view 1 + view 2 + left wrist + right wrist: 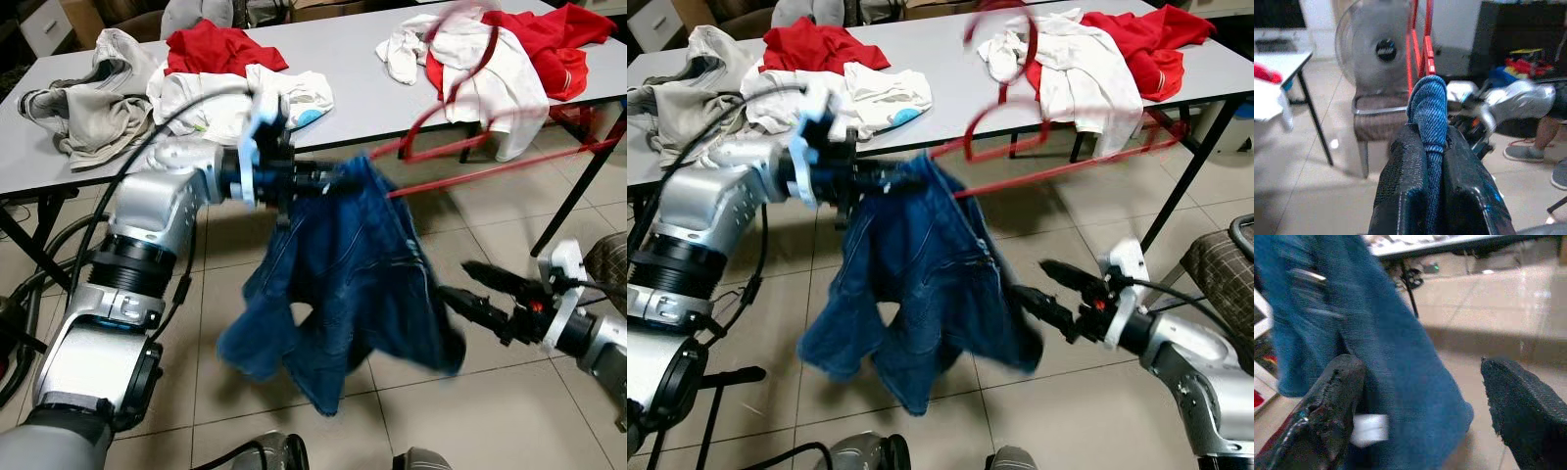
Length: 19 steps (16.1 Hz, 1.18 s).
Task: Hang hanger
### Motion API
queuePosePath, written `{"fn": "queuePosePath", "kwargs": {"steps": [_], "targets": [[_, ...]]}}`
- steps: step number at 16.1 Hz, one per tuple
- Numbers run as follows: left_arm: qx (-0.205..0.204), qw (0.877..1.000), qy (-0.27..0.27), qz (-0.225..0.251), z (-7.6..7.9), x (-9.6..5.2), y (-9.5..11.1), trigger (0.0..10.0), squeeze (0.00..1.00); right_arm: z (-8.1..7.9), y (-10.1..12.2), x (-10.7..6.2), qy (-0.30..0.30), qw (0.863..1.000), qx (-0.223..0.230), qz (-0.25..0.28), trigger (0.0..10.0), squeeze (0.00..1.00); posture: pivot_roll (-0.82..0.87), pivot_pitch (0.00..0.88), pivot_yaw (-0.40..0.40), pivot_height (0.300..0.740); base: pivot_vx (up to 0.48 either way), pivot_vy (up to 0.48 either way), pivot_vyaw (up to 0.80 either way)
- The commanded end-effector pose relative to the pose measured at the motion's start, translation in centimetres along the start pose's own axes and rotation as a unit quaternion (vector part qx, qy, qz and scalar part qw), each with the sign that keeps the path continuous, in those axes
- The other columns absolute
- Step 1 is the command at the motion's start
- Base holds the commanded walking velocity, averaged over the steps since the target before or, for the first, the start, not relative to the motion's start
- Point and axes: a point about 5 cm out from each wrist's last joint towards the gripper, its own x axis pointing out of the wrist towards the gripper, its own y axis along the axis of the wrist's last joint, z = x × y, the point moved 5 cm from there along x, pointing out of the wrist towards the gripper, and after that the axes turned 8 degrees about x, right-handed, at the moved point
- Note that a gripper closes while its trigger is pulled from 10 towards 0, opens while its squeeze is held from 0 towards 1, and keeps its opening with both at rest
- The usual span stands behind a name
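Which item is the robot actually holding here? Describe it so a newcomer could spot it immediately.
In front of the long white table strewn with red and white clothes, the left gripper pinches a dark blue denim garment hanging over the tiled floor. It alone is blue, off the table, and carries a red hanger.

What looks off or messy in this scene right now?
The blue jeans hang bunched off one end of the red hanger, pinched by the left hand, not draped evenly. Clothes lie in rumpled heaps on the table.
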Motion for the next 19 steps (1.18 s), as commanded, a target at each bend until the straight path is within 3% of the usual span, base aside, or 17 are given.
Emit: {"fn": "queuePosePath", "kwargs": {"steps": [1,2,3,4,5,7,9,10,12,13,14,16,19], "targets": [[0.019,1.0,-0.012,0.019,0.1,0.0,1.7,0.0,0.0,0.0,-0.1,0.1,-0.002,1.0,-0.006,0.001,10.0,1.0,-0.2,0.0,0.115,0.74,0.0,0.0,0.0],[0.013,0.999,-0.04,0.031,1.0,0.2,2.4,0.0,0.0,0.8,-0.4,0.3,-0.02,1.0,0.01,0.006,10.0,1.0,-0.2,0.0,0.116,0.74,0.0,0.0,0.0],[0.013,0.998,-0.045,0.032,1.1,0.2,2.6,0.0,0.0,1.0,-0.5,0.4,-0.022,1.0,0.017,0.008,10.0,0.56,-0.2,0.0,0.116,0.74,0.0,0.0,0.0],[0.014,0.998,-0.044,0.034,1.1,0.3,2.7,0.0,0.0,1.0,-0.6,0.4,-0.019,1.0,0.021,0.005,10.0,0.56,-0.2,0.0,0.116,0.74,0.0,0.0,0.0],[0.019,0.999,-0.031,0.031,0.7,0.5,2.8,0.0,0.0,0.6,-0.4,0.6,0.004,1.0,0.025,0.009,10.0,0.0,-0.2,0.0,0.116,0.74,0.0,0.0,0.0],[0.029,1.0,0.003,-0.002,-0.1,0.8,1.8,0.0,0.0,-1.4,2.8,0.2,0.071,0.991,0.059,0.102,10.0,0.0,-0.19,0.0,0.11,0.74,0.0,0.0,0.0],[0.031,0.999,0.019,-0.009,-0.3,0.9,1.4,0.0,0.0,-2.6,4.3,-0.2,0.11,0.979,0.077,0.153,10.0,0.0,-0.19,0.0,0.11,0.74,0.0,0.0,0.0],[0.03,0.999,0.018,-0.007,-0.2,1.0,1.4,0.0,0.0,-2.8,4.3,-0.2,0.115,0.978,0.078,0.158,10.0,0.14,-0.19,0.0,0.11,0.74,0.0,0.0,0.0],[0.029,0.999,0.017,-0.003,-0.1,1.1,1.5,0.0,0.0,-2.8,4.1,0.0,0.116,0.978,0.079,0.155,10.0,0.23,-0.19,0.0,0.11,0.74,0.0,0.0,0.0],[0.027,1.0,0.015,0.002,0.0,1.2,1.6,0.0,0.0,-2.7,3.6,0.3,0.107,0.981,0.076,0.141,10.0,0.22,-0.19,0.0,0.11,0.74,0.0,0.0,0.0],[0.021,1.0,0.009,0.012,0.3,1.3,1.8,0.0,0.0,-2.1,2.8,0.8,0.081,0.988,0.067,0.116,10.0,0.18,-0.19,0.0,0.116,0.74,0.0,0.0,0.0],[0.021,1.0,0.015,0.009,0.3,1.3,1.6,0.0,0.0,-2.1,2.7,1.2,0.077,0.989,0.066,0.111,10.0,0.0,-0.19,0.0,0.114,0.74,0.0,0.0,0.0],[0.02,0.999,0.031,0.012,0.1,1.2,1.4,0.0,0.0,-1.8,1.6,2.0,0.069,0.995,0.047,0.061,10.0,0.0,-0.18,0.0,0.102,0.74,0.0,0.0,0.0]]}}
